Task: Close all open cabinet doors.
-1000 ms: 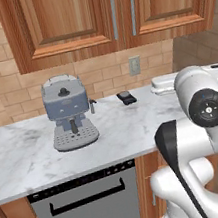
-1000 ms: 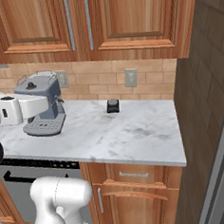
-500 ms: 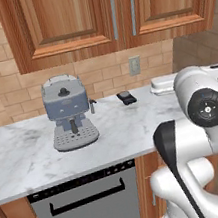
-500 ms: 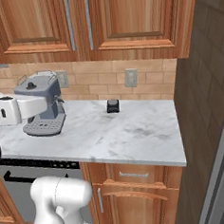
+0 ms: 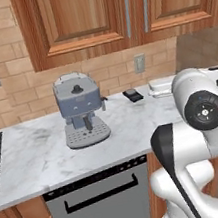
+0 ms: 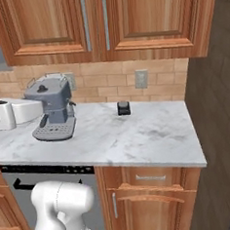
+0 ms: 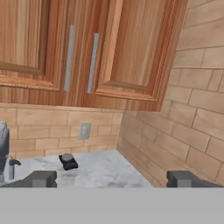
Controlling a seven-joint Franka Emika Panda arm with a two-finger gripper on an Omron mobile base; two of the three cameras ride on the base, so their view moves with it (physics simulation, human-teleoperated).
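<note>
Left base view: 2 cabinet doors (image 5: 128, 6) are seen across the top of the frame, silver bar handles (image 5: 136, 7) side by side at the centre seam, both apparently flush with the frame. Below them a grey coffee machine (image 5: 80, 108) stands on the marble bench (image 5: 33, 155), with a small black object (image 5: 132, 94) near the wall outlet and a dishwasher front (image 5: 102, 203) at lower centre. The arm's white body is at lower right. No open door is made out here, so the step is judged as search/approach.

Right base view: the same door pair (image 6: 95, 21) is shown at upper left to centre, again looking shut. Added here: the bench's right end, more of the dark side wall at right, and lower cabinet fronts (image 6: 143, 202) under the bench, also looking closed.

Hand view: the gripper (image 7: 111, 179) is spread wide with nothing between the fingertips (image 7: 41, 178), which rise at the bottom edge. The doors (image 7: 87, 48) are at upper left, seen from below and to the side; the corner brick wall is shown, which the base views also give.

Next move is judged to call for locating a door that stands ajar, likely beyond these frames, then pushing it shut.
</note>
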